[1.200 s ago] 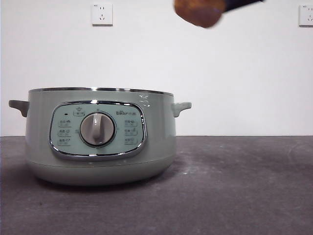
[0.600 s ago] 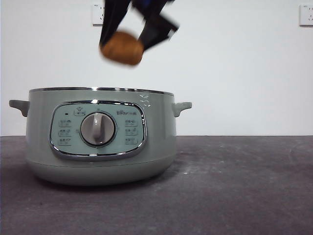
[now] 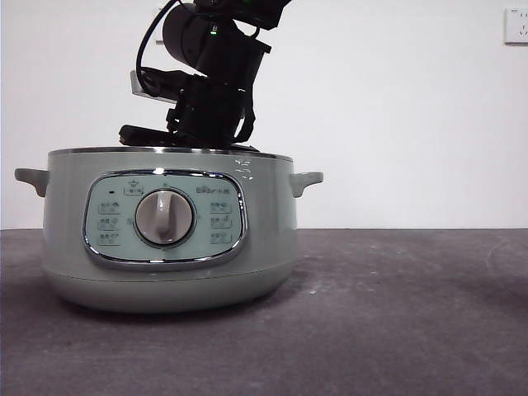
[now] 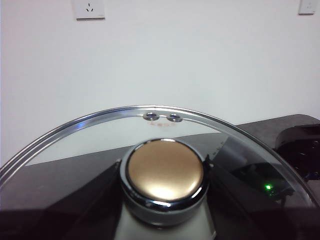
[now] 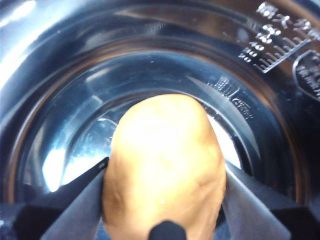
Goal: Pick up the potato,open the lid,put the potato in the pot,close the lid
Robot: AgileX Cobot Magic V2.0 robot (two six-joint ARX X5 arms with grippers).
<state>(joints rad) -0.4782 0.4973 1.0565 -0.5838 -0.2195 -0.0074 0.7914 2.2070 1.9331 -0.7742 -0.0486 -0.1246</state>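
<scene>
The pale green pot (image 3: 169, 239) stands open on the table, at the left of the front view. My right arm (image 3: 210, 74) reaches down into it from above. In the right wrist view my right gripper (image 5: 165, 166) is shut on the orange-brown potato (image 5: 165, 150) and holds it inside the pot's dark shiny bowl (image 5: 75, 75). The potato is hidden in the front view. In the left wrist view my left gripper (image 4: 165, 192) is shut on the knob (image 4: 165, 170) of the glass lid (image 4: 90, 135) and holds it up in the air, away from the pot.
The dark grey table (image 3: 396, 313) stretches to the right of the pot. A white wall with sockets (image 3: 516, 25) stands behind. The right arm's dark body with a green light (image 4: 295, 160) shows beyond the lid's rim.
The right arm carried the potato leftwards from the top of the view, then down into the pot. The potato is now hidden behind the pot's wall in the front view.
</scene>
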